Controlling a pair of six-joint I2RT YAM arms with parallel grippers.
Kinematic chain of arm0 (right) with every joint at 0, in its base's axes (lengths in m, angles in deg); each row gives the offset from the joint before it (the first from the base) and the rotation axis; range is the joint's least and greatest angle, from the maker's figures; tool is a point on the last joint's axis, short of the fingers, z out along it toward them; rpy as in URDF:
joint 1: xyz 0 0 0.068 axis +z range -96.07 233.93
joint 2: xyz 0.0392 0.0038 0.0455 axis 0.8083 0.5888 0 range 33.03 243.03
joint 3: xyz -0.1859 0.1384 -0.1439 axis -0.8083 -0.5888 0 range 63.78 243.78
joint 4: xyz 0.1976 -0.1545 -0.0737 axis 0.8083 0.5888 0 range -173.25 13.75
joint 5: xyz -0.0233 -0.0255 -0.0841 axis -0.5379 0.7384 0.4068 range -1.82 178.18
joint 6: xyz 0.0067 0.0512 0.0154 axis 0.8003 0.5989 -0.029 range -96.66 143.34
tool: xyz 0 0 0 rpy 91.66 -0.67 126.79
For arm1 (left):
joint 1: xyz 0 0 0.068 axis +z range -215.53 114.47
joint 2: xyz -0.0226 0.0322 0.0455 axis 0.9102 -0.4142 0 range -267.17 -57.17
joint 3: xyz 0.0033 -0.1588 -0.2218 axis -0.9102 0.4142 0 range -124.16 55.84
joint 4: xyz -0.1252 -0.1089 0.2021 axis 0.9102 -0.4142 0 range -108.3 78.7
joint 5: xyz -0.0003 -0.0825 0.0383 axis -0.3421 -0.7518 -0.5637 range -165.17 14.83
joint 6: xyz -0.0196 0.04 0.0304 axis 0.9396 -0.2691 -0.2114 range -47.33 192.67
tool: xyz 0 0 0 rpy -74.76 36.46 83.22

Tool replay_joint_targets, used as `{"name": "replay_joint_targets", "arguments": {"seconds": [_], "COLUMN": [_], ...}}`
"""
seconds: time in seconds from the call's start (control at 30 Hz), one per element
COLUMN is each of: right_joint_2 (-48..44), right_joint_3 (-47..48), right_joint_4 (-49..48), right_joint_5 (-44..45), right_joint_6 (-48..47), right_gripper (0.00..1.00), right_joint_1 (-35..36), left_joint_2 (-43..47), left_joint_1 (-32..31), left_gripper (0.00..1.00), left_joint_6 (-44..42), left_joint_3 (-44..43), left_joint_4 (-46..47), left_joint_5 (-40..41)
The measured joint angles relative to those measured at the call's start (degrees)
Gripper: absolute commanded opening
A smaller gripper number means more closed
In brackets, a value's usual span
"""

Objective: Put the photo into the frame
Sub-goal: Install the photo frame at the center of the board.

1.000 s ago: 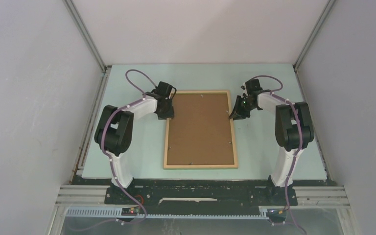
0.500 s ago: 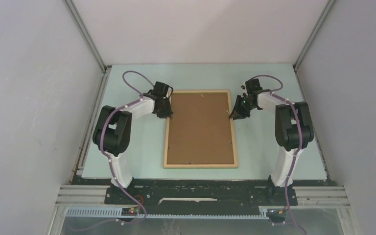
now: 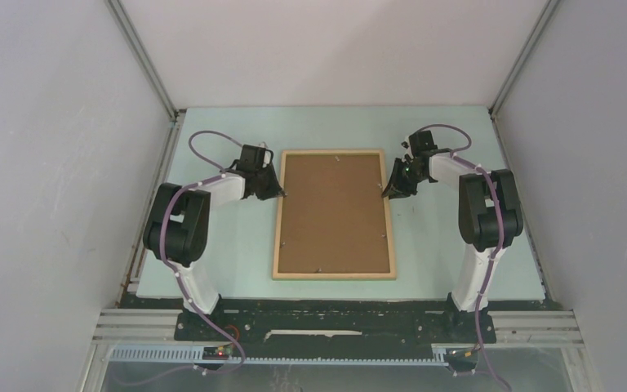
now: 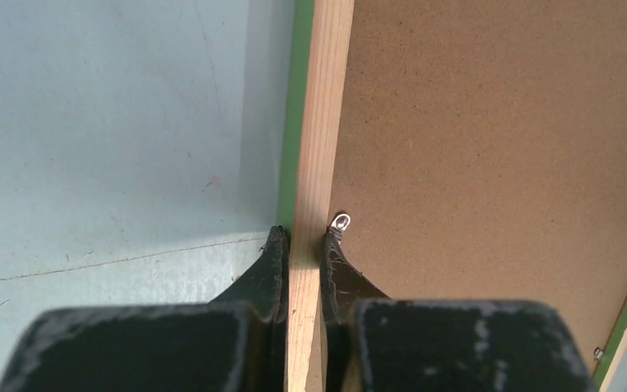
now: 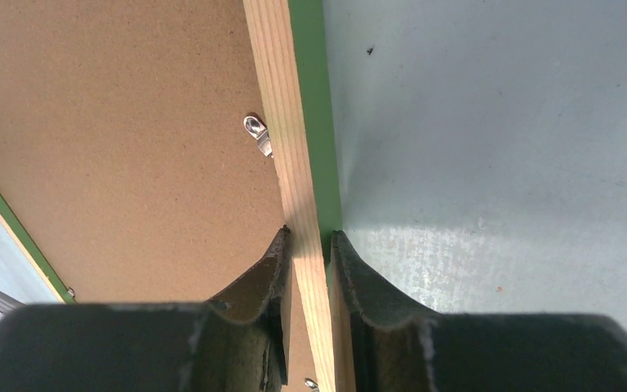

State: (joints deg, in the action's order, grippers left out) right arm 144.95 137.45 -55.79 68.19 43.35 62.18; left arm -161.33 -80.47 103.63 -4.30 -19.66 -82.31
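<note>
One frame (image 3: 335,277), one backing board (image 3: 335,214), left tool (image 4: 304,235), right tool (image 5: 309,237) pinching its rails

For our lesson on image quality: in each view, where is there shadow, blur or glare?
Top external: even light, no glare on the backing board. Left wrist: the frame shades a strip of table beside it; body of the left gripper blurred, wood grain sharp. Right wrist: same shadow strip, body of the right gripper blurred.
</note>
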Motion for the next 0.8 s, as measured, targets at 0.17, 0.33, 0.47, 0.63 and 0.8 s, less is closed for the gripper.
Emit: {"name": "replay_joint_targets", "arguments": {"seconds": [0.17, 0.33, 0.47, 0.63, 0.8], "right_joint_2": [0.07, 0.52, 0.83, 2.16, 1.92], "right_joint_3": [0.04, 1.09, 2.51, 8.0, 15.52], "right_joint_4": [0.02, 1.22, 3.08, 8.07, 14.49], "right_joint_5": [-0.02, 0.31, 1.44, 5.38, 15.04], "right_joint_6": [-0.09, -0.94, -2.43, -3.8, -4.61], "right_gripper": [0.22, 0.24, 0.31, 0.6, 0.74], "right_joint_1": [0.0, 0.2, 0.44, 1.05, 3.02], "left_joint_2": [0.35, 2.29, 7.02, 10.25, 8.92], "left_joint_1": [-0.09, -0.07, 0.09, 0.09, 0.11], "left_gripper": [0.25, 0.5, 0.6, 0.6, 0.52], "left_joint_6": [0.04, 1.4, 4.44, 6.6, 6.84], "left_joint_3": [0.04, 0.94, 2.54, 3.04, 3.04], "left_joint_4": [-0.13, -2.49, -2.82, -1.6, -1.27], "left_joint_5": [0.15, 0.5, -0.13, -0.63, -0.79]}}
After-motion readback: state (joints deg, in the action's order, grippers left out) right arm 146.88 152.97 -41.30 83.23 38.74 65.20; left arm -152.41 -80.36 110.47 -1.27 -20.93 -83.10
